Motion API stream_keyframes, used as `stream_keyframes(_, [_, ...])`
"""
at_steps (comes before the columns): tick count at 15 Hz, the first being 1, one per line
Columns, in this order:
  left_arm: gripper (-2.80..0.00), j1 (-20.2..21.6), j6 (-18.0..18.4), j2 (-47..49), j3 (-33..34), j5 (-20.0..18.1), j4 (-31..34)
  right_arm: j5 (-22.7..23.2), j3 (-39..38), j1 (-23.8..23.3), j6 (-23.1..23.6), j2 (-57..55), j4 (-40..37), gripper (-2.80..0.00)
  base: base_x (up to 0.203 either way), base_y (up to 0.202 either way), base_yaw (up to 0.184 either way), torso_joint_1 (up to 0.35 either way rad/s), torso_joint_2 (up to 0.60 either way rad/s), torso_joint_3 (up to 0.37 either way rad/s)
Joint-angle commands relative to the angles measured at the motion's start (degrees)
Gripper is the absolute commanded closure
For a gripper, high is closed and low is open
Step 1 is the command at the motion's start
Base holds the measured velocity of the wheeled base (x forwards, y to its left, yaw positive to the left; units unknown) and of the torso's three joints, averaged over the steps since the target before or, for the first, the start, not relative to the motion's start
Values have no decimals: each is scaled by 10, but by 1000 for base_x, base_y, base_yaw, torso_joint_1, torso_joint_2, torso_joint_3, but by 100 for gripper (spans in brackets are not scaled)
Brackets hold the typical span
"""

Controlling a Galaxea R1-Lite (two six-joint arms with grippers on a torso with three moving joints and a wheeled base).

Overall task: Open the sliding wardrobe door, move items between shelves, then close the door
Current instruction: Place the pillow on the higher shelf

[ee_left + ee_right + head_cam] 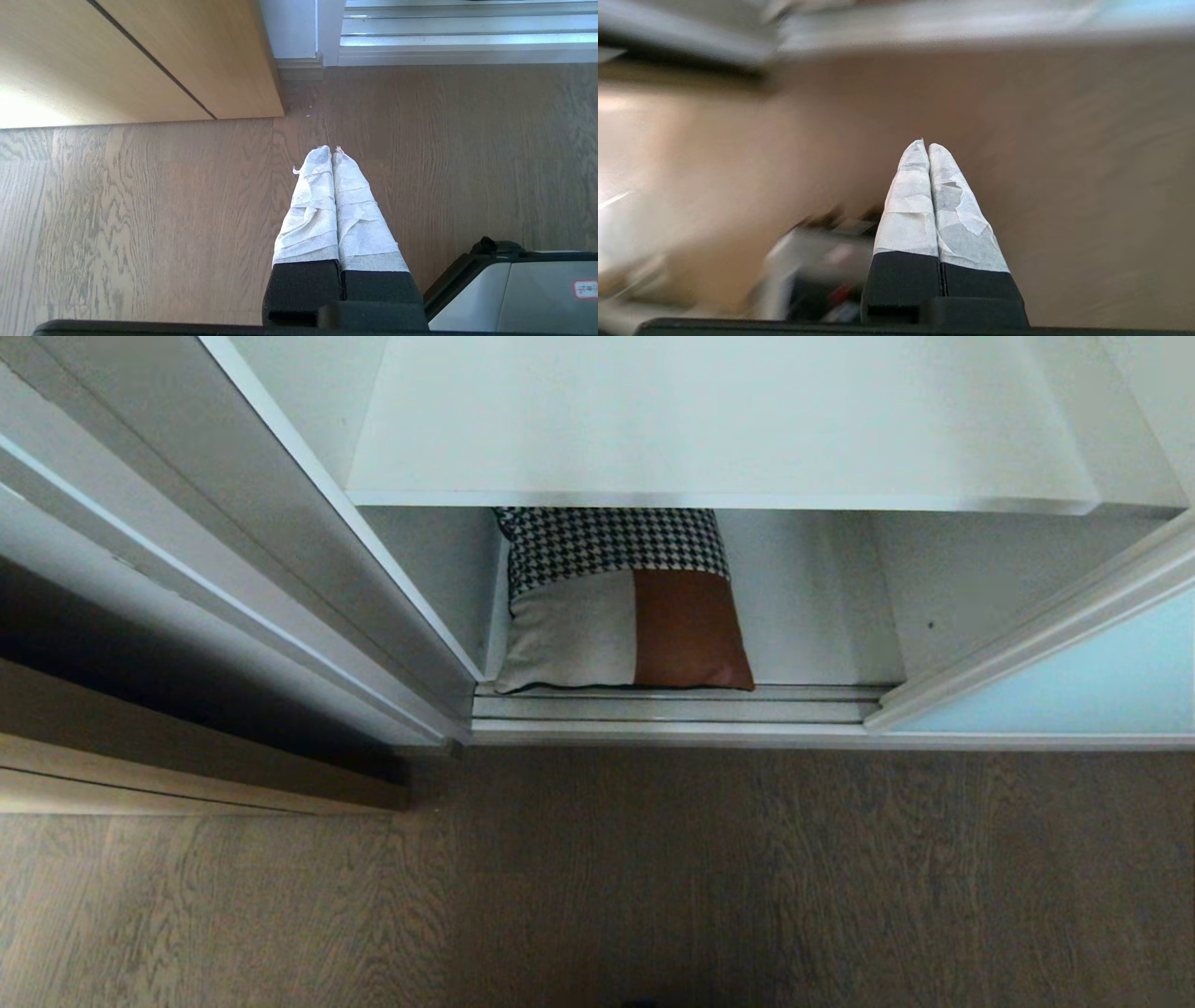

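Observation:
The wardrobe stands open in the head view. A patchwork cushion (621, 607) with houndstooth, cream and rust-brown panels lies on the bottom shelf (812, 635), at its left end. Above it a white shelf (709, 429) is bare. The frosted pale-blue sliding wardrobe door (1074, 681) sits slid to the right. Neither arm shows in the head view. My left gripper (331, 150) is shut with nothing in it, pointing down at the wood floor. My right gripper (923, 143) is shut and holds nothing, also over the floor, its surroundings blurred.
The silver floor track (672, 709) runs along the wardrobe's front. A tan wood door (140, 56) stands at the left near the wardrobe corner. Wood floor (653, 877) spreads in front. Part of my base (523, 294) shows beside the left gripper.

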State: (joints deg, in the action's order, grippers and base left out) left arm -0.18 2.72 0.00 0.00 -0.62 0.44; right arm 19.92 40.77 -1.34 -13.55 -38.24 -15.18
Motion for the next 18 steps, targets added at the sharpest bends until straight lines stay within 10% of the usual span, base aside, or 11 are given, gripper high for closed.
stream_keyframes(1, [0, 0, 0, 0, 1, 0, 0, 80, -3, 5, -13, -85, -11, 0, 0, 0, 0, 0, 0, 0])
stream_keyframes(18, [0, 0, 0, 0, 1, 0, 0, 99, 8, 147, -15, -581, 206, 0, 0, 0, 0, 0, 0, 0])
